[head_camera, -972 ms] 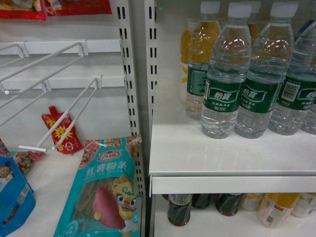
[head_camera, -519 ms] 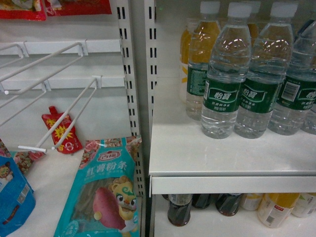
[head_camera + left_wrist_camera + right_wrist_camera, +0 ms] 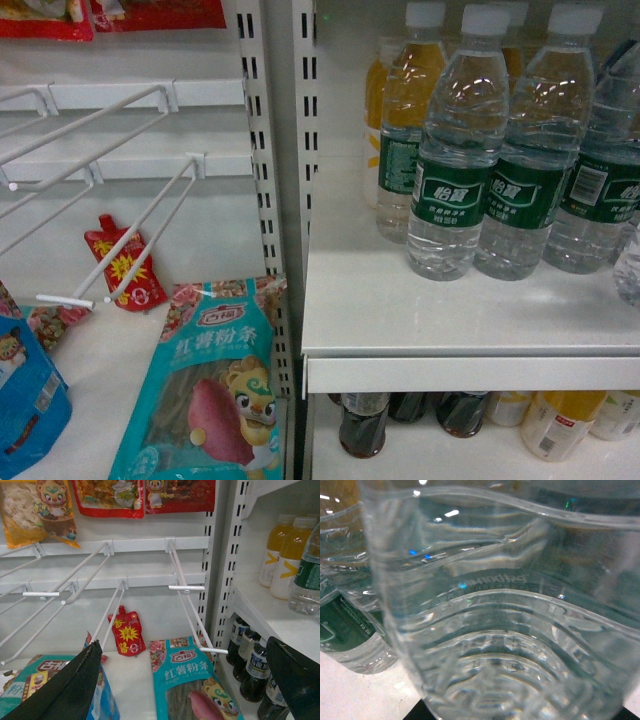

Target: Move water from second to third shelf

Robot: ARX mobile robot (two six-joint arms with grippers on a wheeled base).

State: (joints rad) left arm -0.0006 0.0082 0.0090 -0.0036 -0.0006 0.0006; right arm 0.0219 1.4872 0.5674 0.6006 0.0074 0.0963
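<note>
Clear ribbed water bottle [image 3: 455, 150] with green label; teal snack bag [image 3: 205, 385]

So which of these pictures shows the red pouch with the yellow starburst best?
The left wrist view: the red pouch sits unobstructed below the white hooks. The head view shows it smaller, crossed by a hook. The right wrist view misses it.

Green labels on the water bottles [image 3: 455, 200] read "怡寶" in white; smaller print beneath is too small to read. One bottle [image 3: 585, 190] near the shelf's right edge shows a white barcode, digits illegible. Teal noodle bag [image 3: 215, 385] on the lower-left shelf: red badge "百福", below it "红薯粉条". Left wrist view repeats both on the same bag [image 3: 187, 680]. Embossed mirrored lettering on the close clear bottle [image 3: 490, 580] in the right wrist view, not legible. Red pouch [image 3: 125, 262]: print unreadable.
</note>
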